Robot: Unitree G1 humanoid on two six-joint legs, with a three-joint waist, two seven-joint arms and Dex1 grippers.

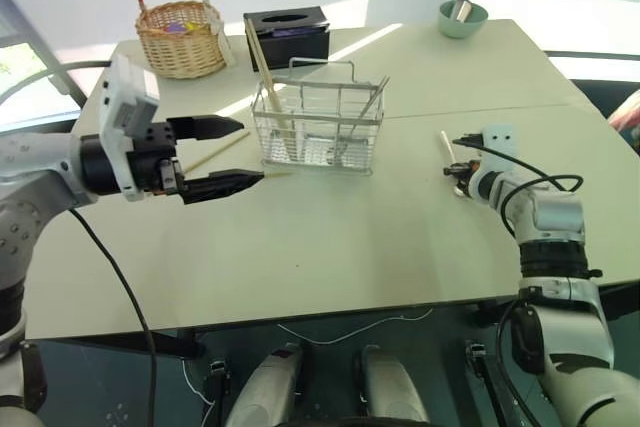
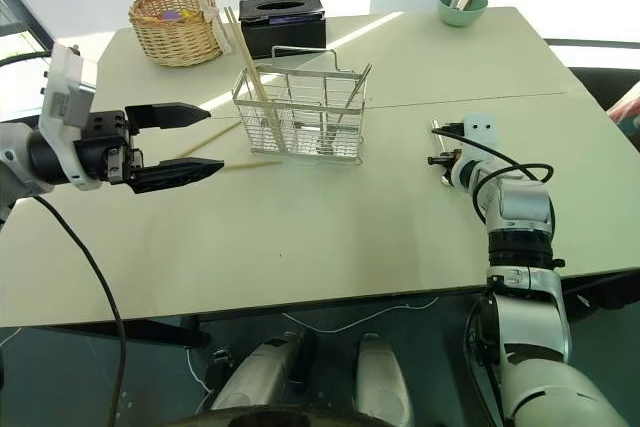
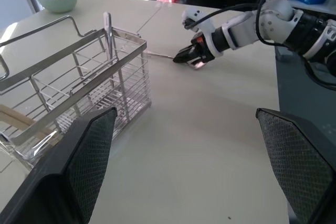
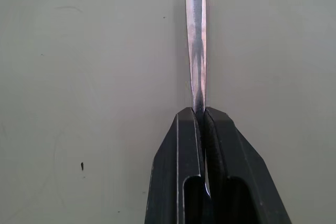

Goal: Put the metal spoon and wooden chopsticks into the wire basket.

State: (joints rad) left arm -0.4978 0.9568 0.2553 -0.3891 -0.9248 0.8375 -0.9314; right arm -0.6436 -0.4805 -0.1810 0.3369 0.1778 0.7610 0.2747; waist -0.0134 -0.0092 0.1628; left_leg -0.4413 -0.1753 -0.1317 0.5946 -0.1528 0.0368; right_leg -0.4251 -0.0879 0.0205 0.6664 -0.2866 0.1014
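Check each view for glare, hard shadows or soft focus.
Head views: sunlit patches wash out the pale table behind the silver wire basket. Left wrist view: the near black fingers look soft. Right wrist view: the shiny metal spoon handle glints in streaks, in shut jaws.

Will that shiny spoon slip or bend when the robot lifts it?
The metal spoon looks stiff, so it probably won't bend. Its smooth handle is pinched edge-on by the right gripper, so it might swivel or slide. It looks thin, likely light.
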